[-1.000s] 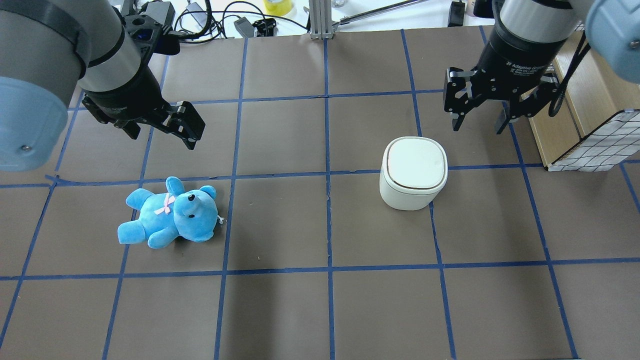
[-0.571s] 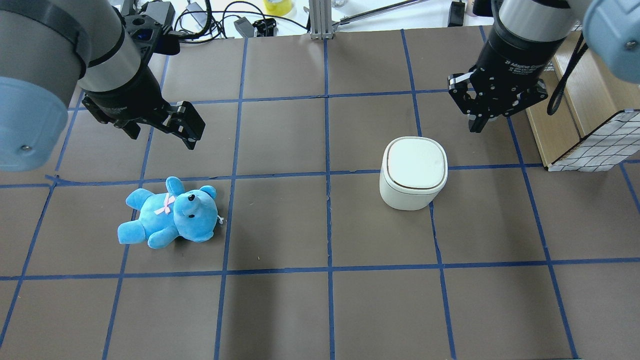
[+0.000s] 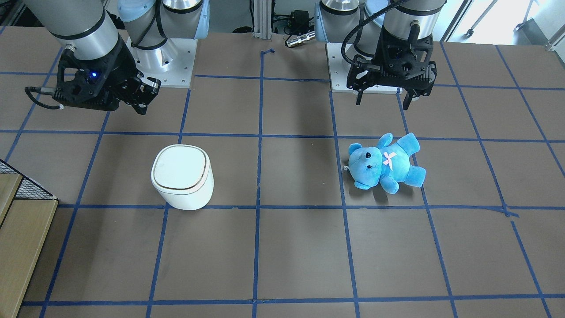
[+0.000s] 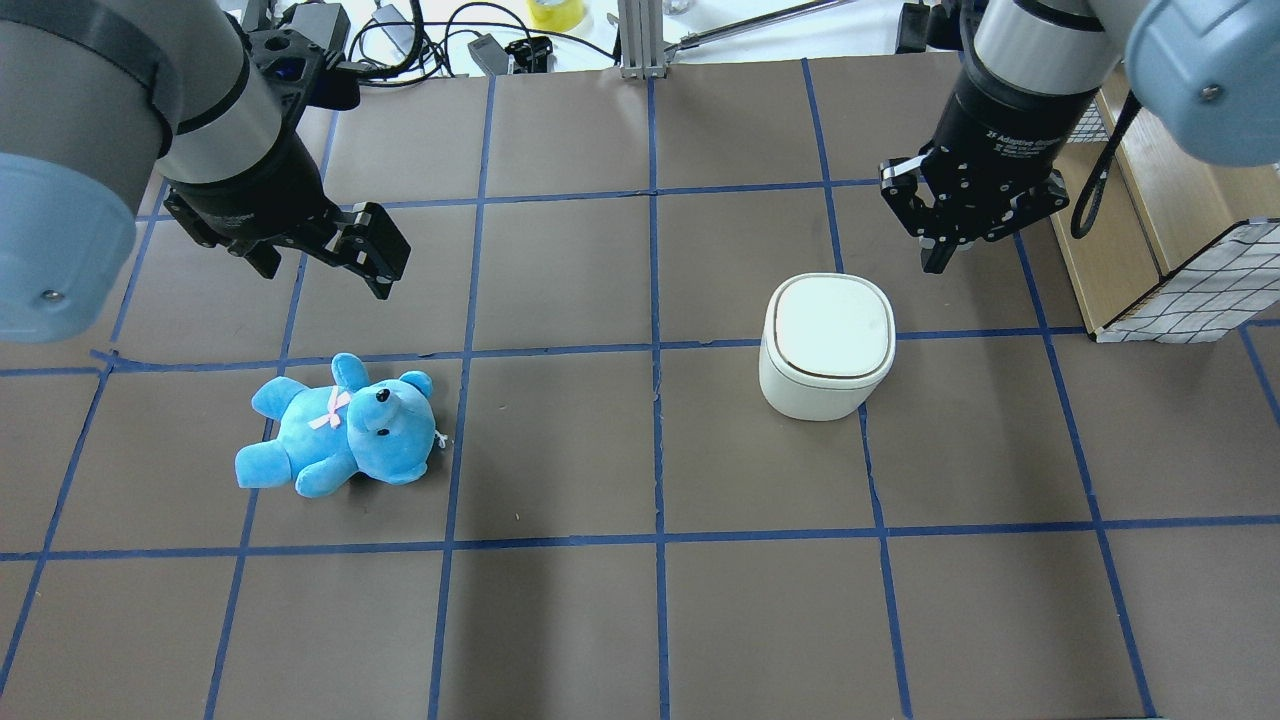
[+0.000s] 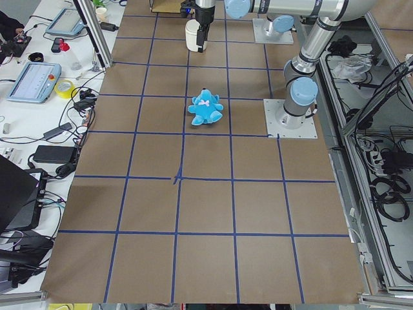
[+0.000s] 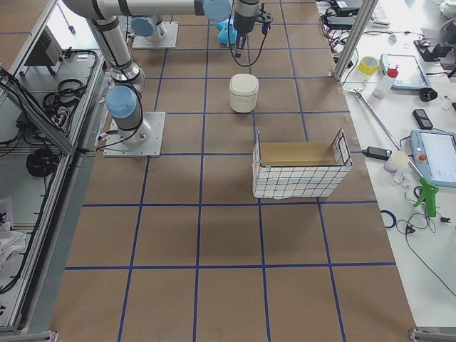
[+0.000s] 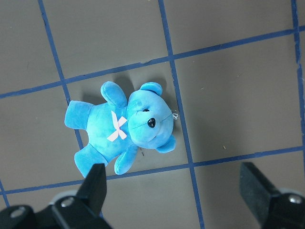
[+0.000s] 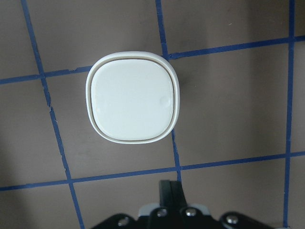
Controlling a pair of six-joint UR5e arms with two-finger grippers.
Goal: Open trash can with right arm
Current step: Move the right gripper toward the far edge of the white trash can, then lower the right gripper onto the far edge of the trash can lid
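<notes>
in the overhead view the right arm [image 4: 1012, 118], jaws pressed together, hangs at upper right, the lid-shut trash can [image 4: 827, 345] lying just down-frame and left of them at right-centre of the bench [image 4: 640, 620], far from the left arm [image 4: 235, 175], jaws parted.

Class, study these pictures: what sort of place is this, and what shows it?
Probably a robotics lab: a left arm and right arm bolted to a table gridded with blue tape, beside a side bench with cables and a control tablet.
</notes>
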